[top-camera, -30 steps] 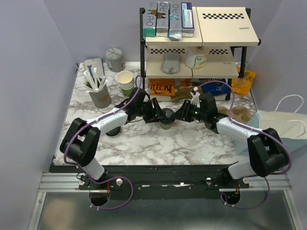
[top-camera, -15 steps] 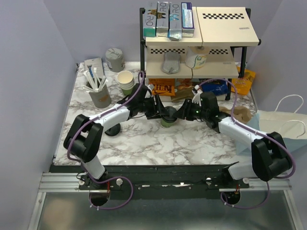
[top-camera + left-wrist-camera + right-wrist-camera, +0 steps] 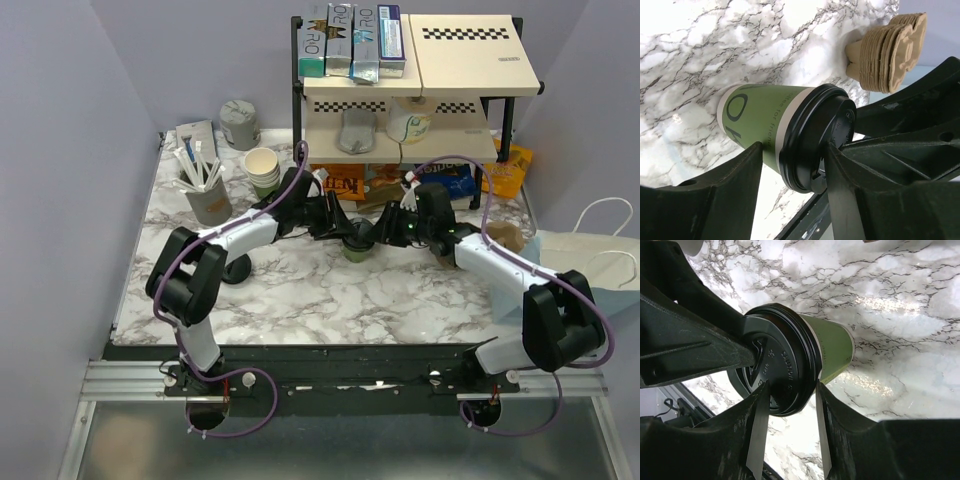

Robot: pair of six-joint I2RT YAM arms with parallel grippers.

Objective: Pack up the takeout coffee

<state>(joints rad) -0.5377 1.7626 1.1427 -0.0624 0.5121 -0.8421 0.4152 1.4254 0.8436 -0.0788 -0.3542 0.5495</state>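
Observation:
The takeout coffee [image 3: 357, 245], a green paper cup with a black lid, is at the middle of the marble table, held between both arms. My left gripper [image 3: 346, 231] is closing on it from the left. In the left wrist view [image 3: 792, 150] one finger [image 3: 725, 195] is at the green side [image 3: 760, 117] and the other the lid top. My right gripper [image 3: 384, 234] is closing on it from the right. In the right wrist view [image 3: 789, 386] its fingertips [image 3: 759, 410] are at the lid rim [image 3: 785, 365]. Whether the cup's base touches the table is unclear.
A stack of lidless cups [image 3: 262, 170] and a grey holder of stirrers [image 3: 209, 200] stand at the back left. A shelf rack [image 3: 400, 140] with snack packs is behind. Cardboard carriers [image 3: 506, 237] lie right, beside a white paper bag [image 3: 600, 255]. A flat black lid [image 3: 236, 272] lies left.
The coffee and my left gripper have moved right and a little away from the arm bases. My right gripper has stayed close by and is now closing on the lid.

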